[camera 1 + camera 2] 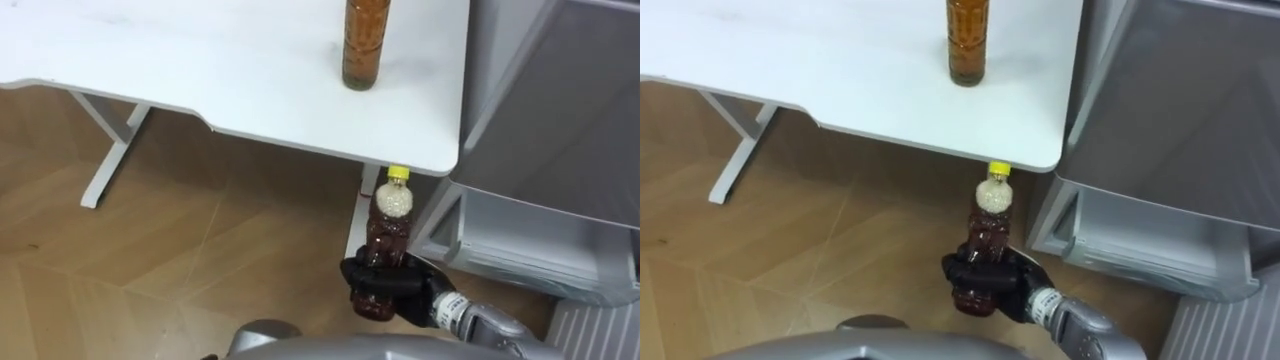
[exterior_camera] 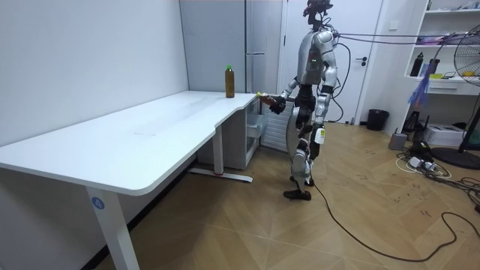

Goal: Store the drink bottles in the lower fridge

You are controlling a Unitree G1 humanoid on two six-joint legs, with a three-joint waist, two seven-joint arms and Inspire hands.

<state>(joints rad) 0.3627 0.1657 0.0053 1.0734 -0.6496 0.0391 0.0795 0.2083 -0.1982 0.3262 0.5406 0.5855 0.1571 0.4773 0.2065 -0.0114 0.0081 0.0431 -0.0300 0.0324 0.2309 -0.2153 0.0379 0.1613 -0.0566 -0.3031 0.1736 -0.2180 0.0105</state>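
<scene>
- Below the near edge of the table (image 1: 200, 60), on the right of the eye views, the right hand (image 1: 385, 288) is gripping a drink bottle (image 1: 388, 235), its dark fingers curling tightly round the lower body.
- This held bottle is showing as clear, ribbed plastic, narrowing to a rounded shoulder under a small yellow cap (image 1: 398, 173); dark reddish-brown liquid is filling most of it, and the shoulder is looking paler and speckled.
- It is standing nearly upright in the hand, its cap pointing up and away towards the table's underside, its base poking out below the fingers.
- A second bottle (image 1: 365, 45) is standing upright on the tabletop near the right end, amber-brown and ribbed, well apart from the hand and farther away.
- The table is showing a smooth, matte white top with rounded corners, resting on slanted white metal legs (image 1: 110, 150).
- Right of the table, the grey fridge (image 1: 560, 100) is presenting flat, smooth panels; its lower drawer (image 1: 520, 245) is sitting pulled out, pale and box-shaped, just right of the held bottle.
- Wood-patterned floor (image 1: 150, 260) is spreading beneath in angled planks.
- Seen from the room view, the robot is standing upright at the table's far end beside the fridge, holding the bottle out in front; the left hand (image 2: 319, 114) is hanging at its side, too small to tell its state.
</scene>
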